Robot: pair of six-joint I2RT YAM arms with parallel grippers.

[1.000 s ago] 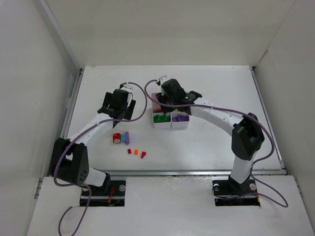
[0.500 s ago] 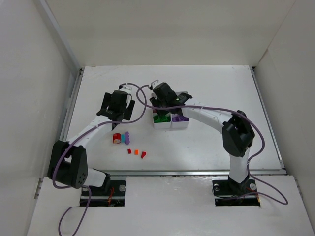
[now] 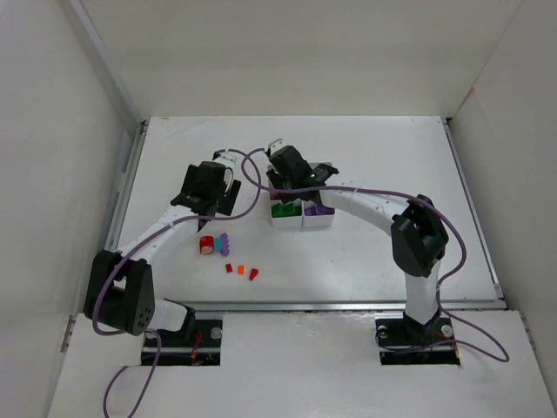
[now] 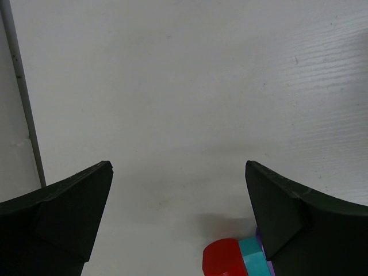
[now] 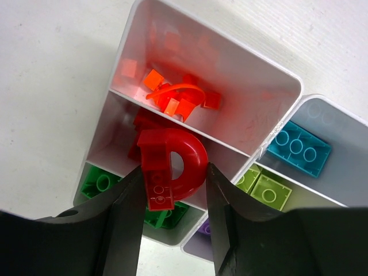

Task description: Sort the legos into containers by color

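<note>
Two arms reach out over the white tabletop (image 3: 374,148). The right tool (image 5: 173,172) is clenched on a red curved lego (image 5: 154,178), which is pinched between its two fingers. It hangs just above the white tray (image 5: 247,109), and in the wrist view it covers part of the box with the red bits (image 5: 141,123). The next box on the far side holds orange bits (image 5: 172,95). The box on the near side holds green bricks (image 5: 100,184). In the other row of the tray there is a cyan brick (image 5: 299,148), then yellow-green bricks (image 5: 267,190), and a little purple bit (image 5: 204,229) peeks out at the bottom. The left tool (image 4: 177,172) is wide open and has nothing in it. It hovers over the bare tabletop, to the left of the tray. Just by its right finger sit a red round piece (image 4: 224,259) and a cyan piece (image 4: 250,256), stuck side by side, with a purple piece (image 3: 224,241) touching the cyan one. Three tiny bits (image 3: 240,268), two red and one orange, lie in a short row a bit nearer to the arm bases, apart from that clump and well apart from the tray.
</note>
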